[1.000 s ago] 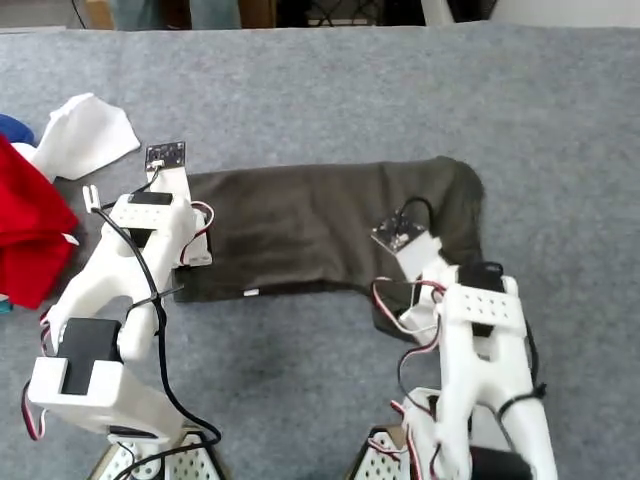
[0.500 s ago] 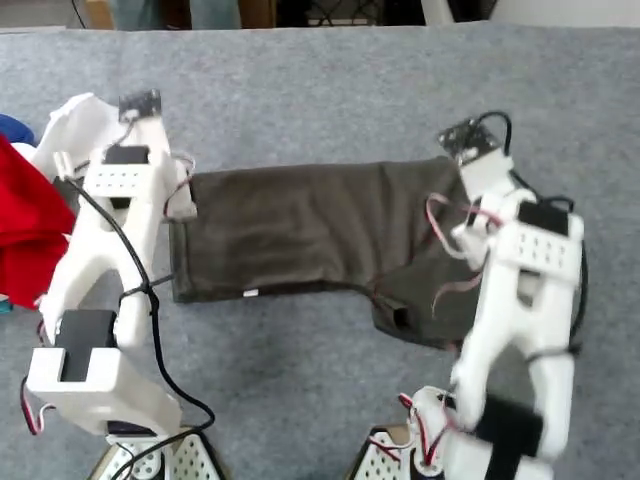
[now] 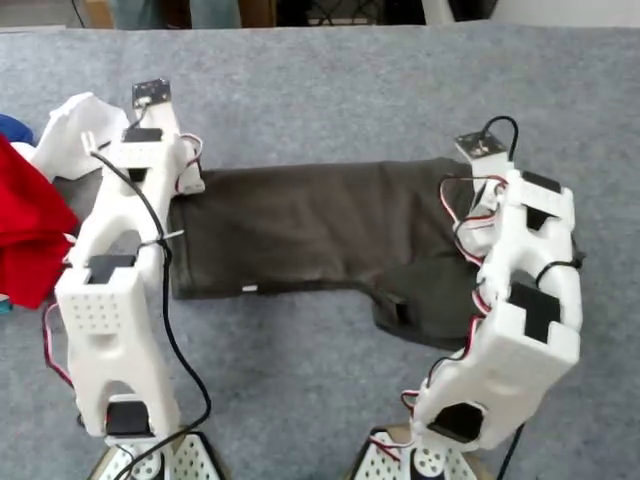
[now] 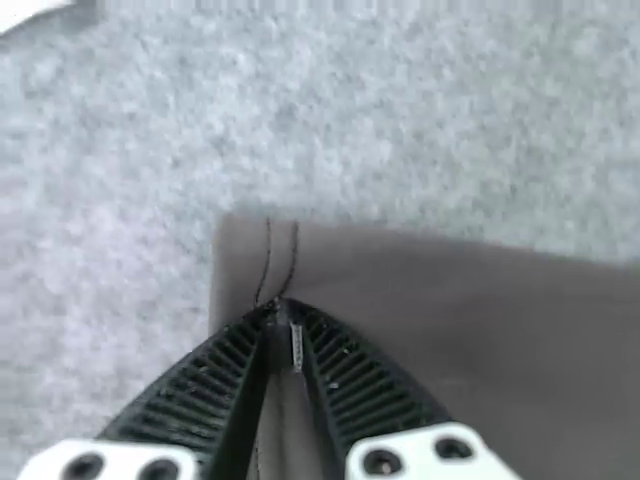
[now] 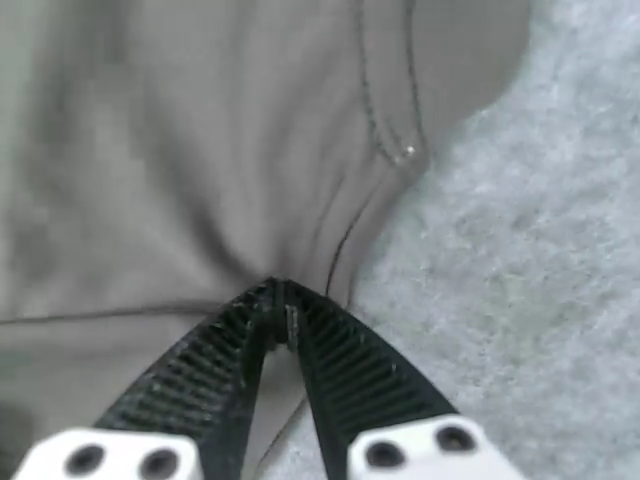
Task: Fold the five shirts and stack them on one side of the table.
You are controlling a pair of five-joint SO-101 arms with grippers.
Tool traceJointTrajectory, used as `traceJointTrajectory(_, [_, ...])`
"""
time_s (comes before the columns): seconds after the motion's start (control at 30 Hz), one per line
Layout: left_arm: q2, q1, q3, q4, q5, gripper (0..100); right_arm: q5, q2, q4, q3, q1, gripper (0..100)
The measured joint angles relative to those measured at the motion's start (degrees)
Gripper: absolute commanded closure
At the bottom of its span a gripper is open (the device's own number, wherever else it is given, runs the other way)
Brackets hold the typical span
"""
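A dark grey-brown shirt (image 3: 310, 230) lies folded into a long strip across the middle of the grey table (image 3: 330, 90). My left gripper (image 3: 188, 186) sits at the strip's far left corner. In the left wrist view its fingertips (image 4: 281, 318) are shut on the hemmed edge of the shirt (image 4: 450, 300). My right gripper (image 3: 470, 205) is at the shirt's far right end. There its fingers (image 5: 279, 302) are shut and rest on the fabric (image 5: 150, 150), and creases run up to them.
A red shirt (image 3: 25, 230) is heaped at the left edge, with a white shirt (image 3: 85, 130) and a bit of blue cloth (image 3: 12, 128) behind it. Bare grey felt lies beyond the shirt and to its right.
Both arms have stretched away from the near side. The left went to the shirt's far left corner, the right from the shirt's near right part to farther up along its right end.
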Motion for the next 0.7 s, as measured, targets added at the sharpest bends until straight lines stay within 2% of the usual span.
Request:
traceJointTrajectory(0.23, [1.9,-0.4,-6.4,4.4,0.0,97,1.1,-1.9,3.8,-1.3,0.3,98.4])
traceJointTrajectory(0.47, [-6.9,4.7,-9.0,15.4,-8.4,97,1.7,-12.3,11.4,-9.8,-1.8,98.4])
traceJointTrajectory(0.6, [-11.1,5.0,-9.0,21.4,-9.2,97,-1.0,-10.6,9.6,-16.2,-4.1,98.4])
traceJointTrajectory(0.7, [-11.4,5.4,-8.0,26.5,-9.2,97,-3.8,-3.5,4.9,-20.9,-6.2,98.4])
